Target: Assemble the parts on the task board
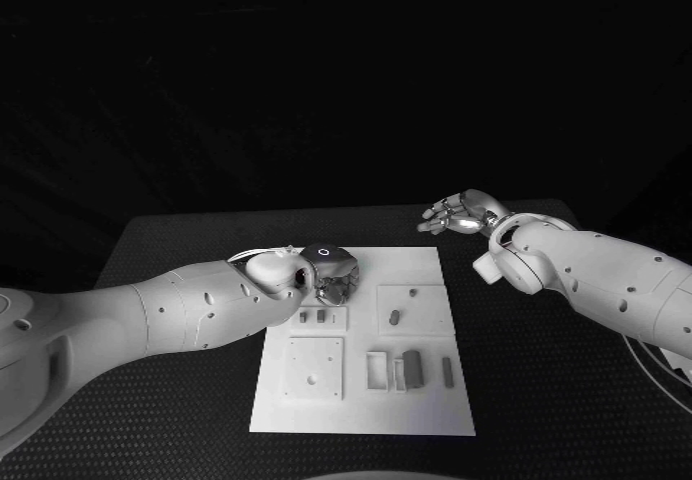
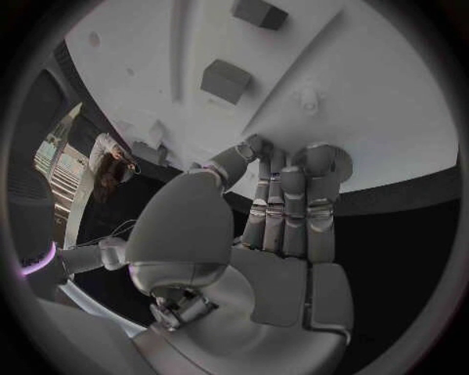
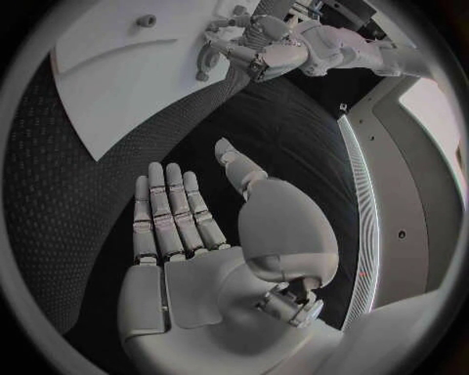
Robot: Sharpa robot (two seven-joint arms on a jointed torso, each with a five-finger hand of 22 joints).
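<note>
The white task board (image 1: 418, 262) lies in the middle of the table. My left hand (image 1: 330, 282) hangs over its far left part, fingers curled down onto the plate. In the left wrist view the left hand (image 2: 284, 203) has its fingers side by side, tips on the board (image 2: 381, 94), thumb close by; whether they pinch anything is hidden. Grey parts lie on the board: an oblong piece (image 1: 394, 318), two small pegs (image 1: 313, 317), upright blocks (image 1: 413, 366). My right hand (image 1: 462, 213) hovers beyond the board's far right corner, fingers spread and empty (image 3: 195, 226).
Two raised blocks (image 2: 227, 78) and a small peg (image 2: 311, 98) stand on the board near the left fingertips. The right wrist view shows the left hand (image 3: 254, 47) on the board (image 3: 127, 86) and a small stud (image 3: 147, 21). Black table mat (image 1: 534, 350) surrounds the board.
</note>
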